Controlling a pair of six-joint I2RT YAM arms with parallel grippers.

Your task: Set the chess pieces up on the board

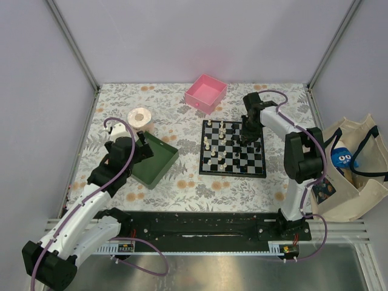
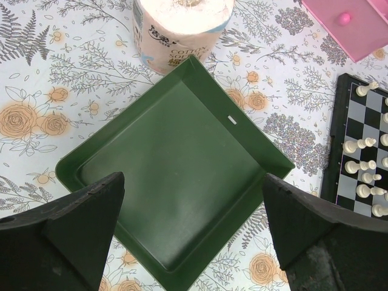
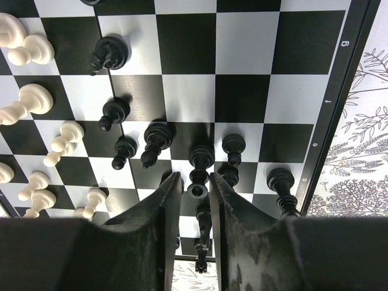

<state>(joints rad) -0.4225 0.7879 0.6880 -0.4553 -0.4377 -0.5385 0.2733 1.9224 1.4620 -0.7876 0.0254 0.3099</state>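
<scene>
One board [image 1: 251,162] was counted. On it, at least eight black chess pieces [image 3: 156,136] and at least six cream-white ones [image 3: 31,97] were seen in the right wrist view; the full number could not be told. Left of the board, one green tray [image 1: 154,159] and one paper roll [image 1: 140,117] were counted. Behind it was one pink box [image 1: 206,94], and right of it one cloth bag [image 1: 354,185].

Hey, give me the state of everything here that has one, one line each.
Left gripper: open, over the green tray.
Right gripper: nearly closed around a black piece; grip unclear.
Board: flat, partly set with upright chess pieces.
Green tray: no pieces in it.
Toilet roll: standing upright.
Pink box: open-topped.
Tote bag: open.
</scene>
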